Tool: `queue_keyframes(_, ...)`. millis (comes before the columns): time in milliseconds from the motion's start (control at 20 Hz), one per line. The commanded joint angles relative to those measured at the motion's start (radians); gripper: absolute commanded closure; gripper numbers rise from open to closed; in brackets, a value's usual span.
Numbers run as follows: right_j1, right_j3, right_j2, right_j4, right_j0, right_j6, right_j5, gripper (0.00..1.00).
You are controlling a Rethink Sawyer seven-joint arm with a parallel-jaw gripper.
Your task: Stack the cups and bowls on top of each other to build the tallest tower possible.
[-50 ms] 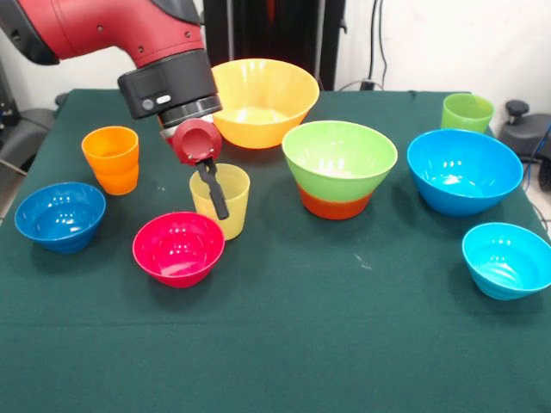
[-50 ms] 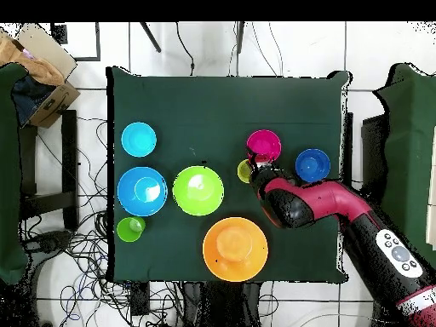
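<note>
End effector point(image 1: 213, 191) over pale yellow cup point(image 1: 225, 205) — green tablecloth point(image 1: 284, 344), tiled floor point(image 2: 375, 51)

- From the front we look low and close across the green table point(image 1: 284, 344), toward the red arm point(image 1: 103, 30) at its far side.
- From overhead we look straight down from high up, taking in the whole table point(image 2: 213, 102) and surrounding floor point(image 2: 281, 51).
- Both views share the tabletop and the arm point(image 2: 341, 209).
</note>
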Motion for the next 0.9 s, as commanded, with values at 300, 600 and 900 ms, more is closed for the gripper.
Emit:
queue_keyframes(300,-0.104,0.043,-0.270,0.201,0.187,0.483,0.050,0.00)
queue_keyframes(600,-0.127,0.070,-0.328,0.250,0.226,0.531,0.004,0.00)
queue_keyframes(900,-0.138,0.075,-0.327,0.282,0.238,0.543,0.038,0.00)
